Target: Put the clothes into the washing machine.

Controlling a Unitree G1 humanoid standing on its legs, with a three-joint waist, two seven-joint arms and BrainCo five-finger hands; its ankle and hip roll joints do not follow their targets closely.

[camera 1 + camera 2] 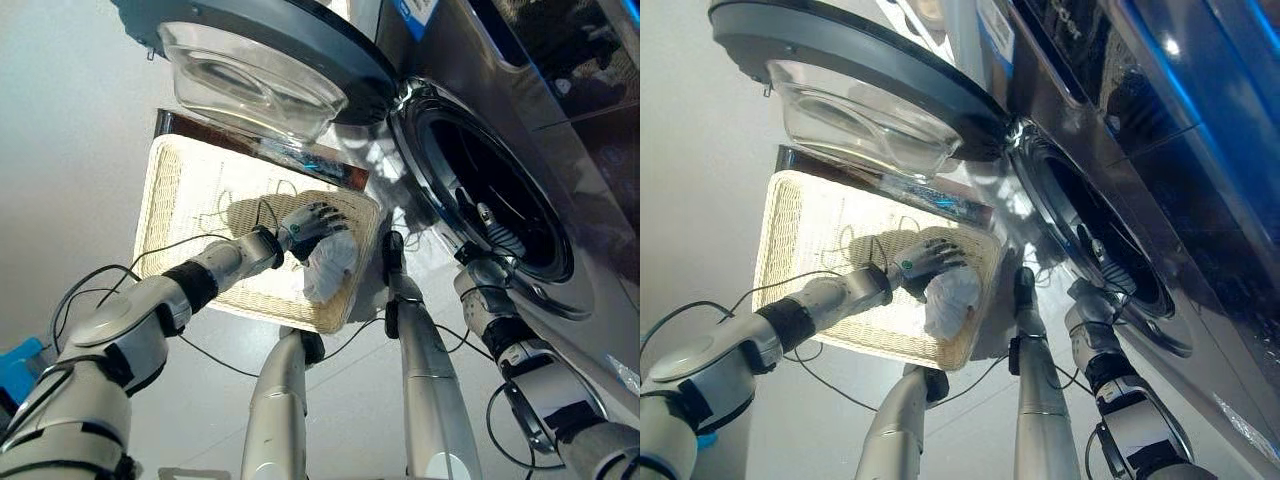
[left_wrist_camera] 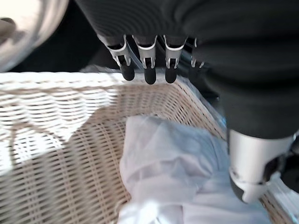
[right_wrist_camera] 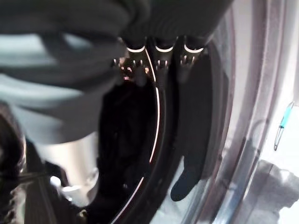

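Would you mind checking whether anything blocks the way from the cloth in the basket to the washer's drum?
Nothing visible does. The white cloth lies in the basket under the left hand; the door is swung open, though the right hand sits at the drum opening.

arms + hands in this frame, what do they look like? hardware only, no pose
Both arms are silver-grey shells with black joint bands and thin black cables along them. The left hand has silver fingers with dark tips, silver thumb, and a dark ribbed cover on the palm side. The right hand matches: same dark ribbed cover, silver fingers with dark tips.
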